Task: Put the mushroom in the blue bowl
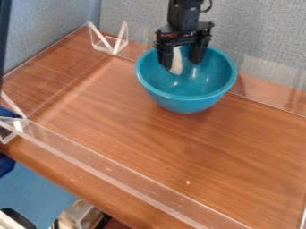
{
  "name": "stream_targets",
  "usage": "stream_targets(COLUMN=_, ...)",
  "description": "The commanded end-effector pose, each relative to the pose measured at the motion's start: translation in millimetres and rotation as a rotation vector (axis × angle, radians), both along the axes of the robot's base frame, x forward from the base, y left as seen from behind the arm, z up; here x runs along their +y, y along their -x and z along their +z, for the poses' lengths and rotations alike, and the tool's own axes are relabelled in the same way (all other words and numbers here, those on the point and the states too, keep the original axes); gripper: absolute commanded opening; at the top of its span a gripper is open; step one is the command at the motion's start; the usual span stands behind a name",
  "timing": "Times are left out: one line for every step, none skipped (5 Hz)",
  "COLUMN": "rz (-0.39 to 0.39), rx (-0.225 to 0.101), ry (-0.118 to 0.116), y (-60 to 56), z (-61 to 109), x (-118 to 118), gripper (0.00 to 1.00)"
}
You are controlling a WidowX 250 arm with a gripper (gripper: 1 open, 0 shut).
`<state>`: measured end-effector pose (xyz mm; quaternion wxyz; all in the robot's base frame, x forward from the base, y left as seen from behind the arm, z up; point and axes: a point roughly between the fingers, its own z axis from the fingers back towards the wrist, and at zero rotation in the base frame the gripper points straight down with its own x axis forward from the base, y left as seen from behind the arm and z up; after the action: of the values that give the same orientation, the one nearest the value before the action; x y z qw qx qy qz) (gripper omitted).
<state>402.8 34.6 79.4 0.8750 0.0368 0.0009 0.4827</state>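
Note:
The blue bowl (187,97) stands at the back of the wooden table, right of centre. My gripper (184,59) hangs straight down over the bowl's back half, its two dark fingers (160,52) spread wide inside the rim. The mushroom (177,63) shows as a small cream-white piece inside the bowl, between the fingers and nearer the left one. The fingers stand wider than the mushroom. Its cap is hard to make out, and I cannot tell whether it rests on the bowl's inner wall.
Low clear acrylic walls (84,165) run round the wooden table (131,134). A clear triangular bracket (110,40) stands at the back left corner. A blue object (10,114) pokes in at the left edge.

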Motion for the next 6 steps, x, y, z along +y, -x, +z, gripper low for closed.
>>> stream_targets(rz=0.021, rx=-0.098, ry=-0.003, y=0.1, z=44.8, x=4, gripper=1.0)
stream_targets(rz=0.029, rx=-0.097, ry=0.0, y=3.9, z=49.6, x=3, gripper=1.0)
stream_targets(rz=0.034, rx=-0.103, ry=0.005, y=8.8, z=57.8, x=1, gripper=1.0)
stream_targets(rz=0.044, rx=-0.129, ry=0.009, y=17.6, z=77.2, x=0, gripper=1.0)
stream_targets(rz=0.034, rx=-0.145, ry=0.011, y=25.4, z=91.1, x=-4, gripper=1.0)
stream_targets(rz=0.026, rx=-0.141, ry=0.002, y=30.6, z=91.4, x=-6, gripper=1.0)
